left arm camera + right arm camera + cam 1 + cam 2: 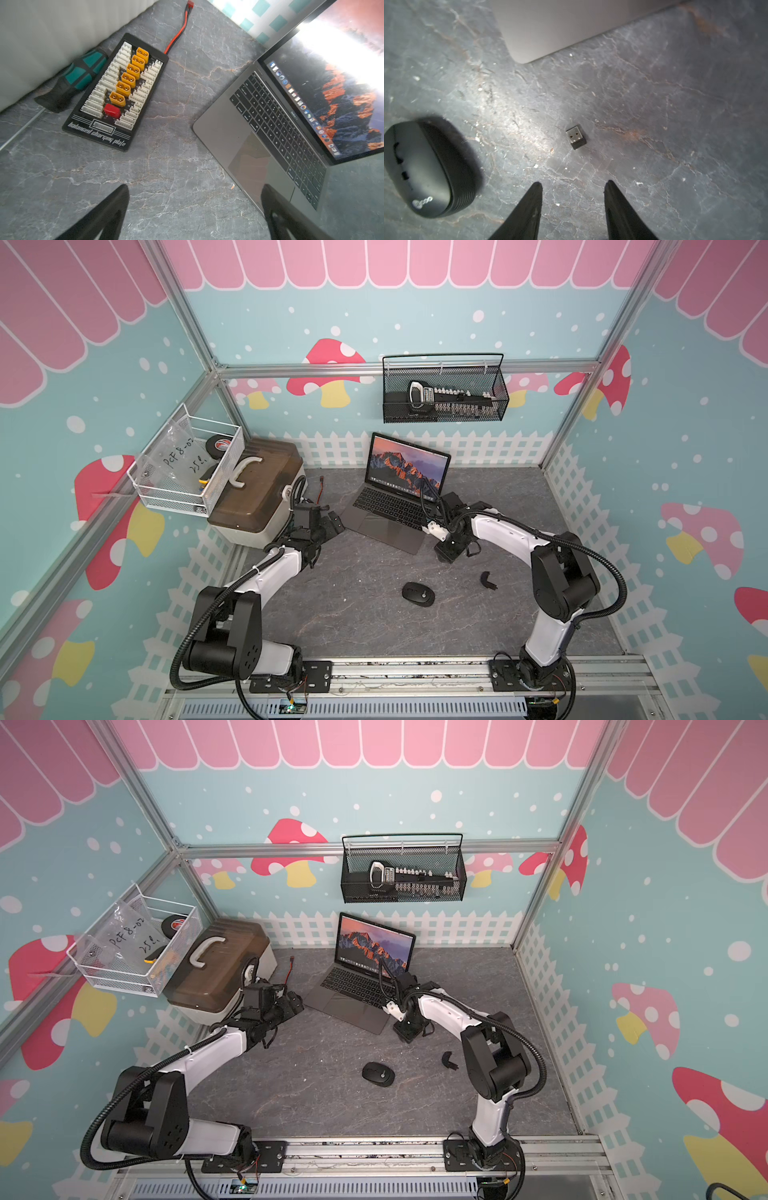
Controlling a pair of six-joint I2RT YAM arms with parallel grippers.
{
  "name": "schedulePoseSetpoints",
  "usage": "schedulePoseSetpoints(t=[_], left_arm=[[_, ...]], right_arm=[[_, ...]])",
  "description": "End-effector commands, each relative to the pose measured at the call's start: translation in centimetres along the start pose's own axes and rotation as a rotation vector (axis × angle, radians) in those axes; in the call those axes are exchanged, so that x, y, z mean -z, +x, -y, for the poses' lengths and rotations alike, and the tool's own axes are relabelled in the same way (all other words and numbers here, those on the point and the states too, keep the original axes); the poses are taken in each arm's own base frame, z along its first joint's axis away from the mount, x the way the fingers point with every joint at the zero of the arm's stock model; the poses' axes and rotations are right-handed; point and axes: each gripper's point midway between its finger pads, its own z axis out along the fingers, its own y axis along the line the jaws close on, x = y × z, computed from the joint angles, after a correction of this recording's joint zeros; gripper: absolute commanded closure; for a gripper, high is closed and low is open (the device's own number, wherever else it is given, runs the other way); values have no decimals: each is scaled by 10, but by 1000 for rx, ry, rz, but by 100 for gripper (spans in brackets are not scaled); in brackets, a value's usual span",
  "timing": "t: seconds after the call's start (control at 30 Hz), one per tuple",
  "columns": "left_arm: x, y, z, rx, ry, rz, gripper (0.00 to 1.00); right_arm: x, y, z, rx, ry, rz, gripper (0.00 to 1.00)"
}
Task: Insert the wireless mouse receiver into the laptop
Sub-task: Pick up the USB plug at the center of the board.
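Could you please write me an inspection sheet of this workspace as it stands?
Surface: grey marbled tabletop, scuffed, small pale specks.
Job's things: wireless mouse receiver lies loose on the tabletop, unplugged; laptop open, screen lit; wireless mouse nearby.
Clutter: black curved shell piece, charging plate, screwdriver, brown-lidded box.
End effectors: left end effector open, empty, beside the laptop; right end effector open, empty, not touching the receiver.
Cables: red-black lead from the charging plate; black conduit along both arms.
Surroundings: black mesh basket and white wire basket on the walls.
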Motion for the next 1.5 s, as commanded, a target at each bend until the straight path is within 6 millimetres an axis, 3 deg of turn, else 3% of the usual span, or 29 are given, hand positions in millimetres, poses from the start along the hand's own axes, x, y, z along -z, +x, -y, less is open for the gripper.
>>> schedulePoseSetpoints(t=[0.0, 0.23, 0.43, 0.9, 1.47], left_arm=[[4, -7, 0, 6, 13, 35, 1], [4, -6, -7, 29, -7, 30, 1], [3, -3, -5, 14, 4, 11, 1], [6, -5, -10, -16, -17, 27, 1], [3, -2, -13, -16, -23, 20, 1]], right_arm=[[3, 8, -13, 271, -108, -73, 49], [-7, 5, -16, 455, -175, -99, 55], [-25, 14, -1, 511, -119, -191, 57], [-43, -1, 3, 473, -118, -161, 62], [-61, 9, 0, 400, -134, -188, 71]])
